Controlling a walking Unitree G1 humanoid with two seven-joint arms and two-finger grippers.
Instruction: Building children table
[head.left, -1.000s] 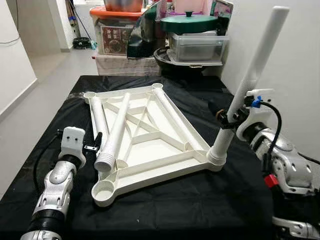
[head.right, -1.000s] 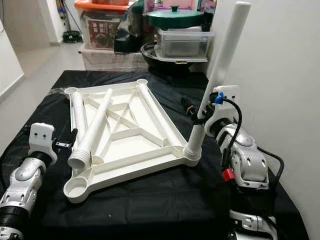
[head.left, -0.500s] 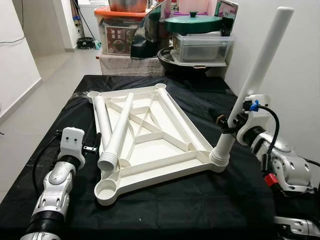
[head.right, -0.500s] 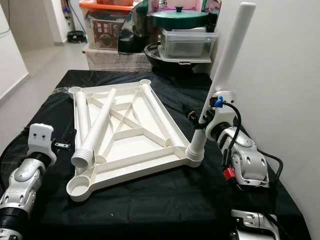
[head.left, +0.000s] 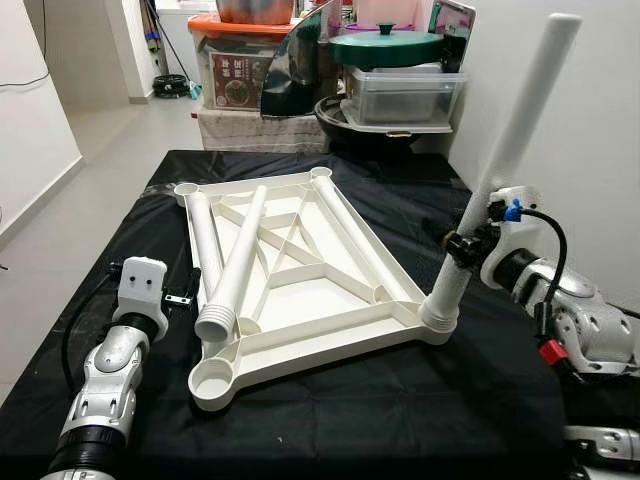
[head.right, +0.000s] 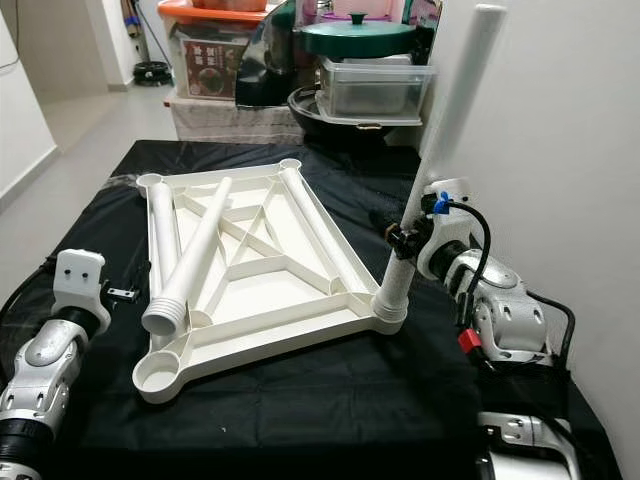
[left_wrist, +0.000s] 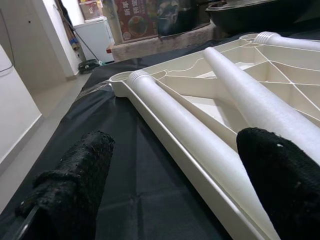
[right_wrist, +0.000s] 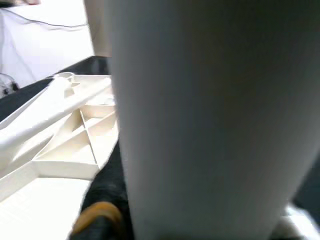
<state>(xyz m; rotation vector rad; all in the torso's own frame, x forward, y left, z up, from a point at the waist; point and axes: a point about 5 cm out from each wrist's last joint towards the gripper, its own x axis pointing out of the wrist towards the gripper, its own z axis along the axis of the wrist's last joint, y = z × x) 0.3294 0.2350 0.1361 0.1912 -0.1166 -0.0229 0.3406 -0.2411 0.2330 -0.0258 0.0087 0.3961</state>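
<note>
Left eye view: An upturned white table panel (head.left: 300, 280) is seen lying flat on a tabletop (head.left: 400, 400) covered with black cloth. Two loose white legs (head.left: 228, 262) are laid side by side along the panel's left part, one ribbed end toward the robot, the other away from it. A third leg (head.left: 500, 160) is stood in the near right corner socket (head.left: 437, 322), leaning slightly to the right. The right end effector (head.left: 462, 246) is clamped on this leg a little above the socket. The left end effector (head.left: 185, 297) is held low over the cloth, just beside the panel's left edge, fingers apart.

Right eye view: The same layout is recorded. The near left corner socket (head.right: 155, 374) is seen without a leg. Behind the tabletop, a green lid (head.right: 358, 37) is noted on stacked plastic containers (head.right: 372, 90), with an orange-lidded box (head.right: 210, 50) to the left.

Left wrist view: Two black padded fingers (left_wrist: 75, 185) are seen spread wide, nothing between them. Ahead, the panel rim and the two loose legs are seen stretching away over the black cloth.

Right wrist view: The held leg (right_wrist: 200, 120) is seen blurred and very close. Part of the ribbed panel (right_wrist: 65, 145) is visible beside it. The fingers themselves cannot be made out here.
</note>
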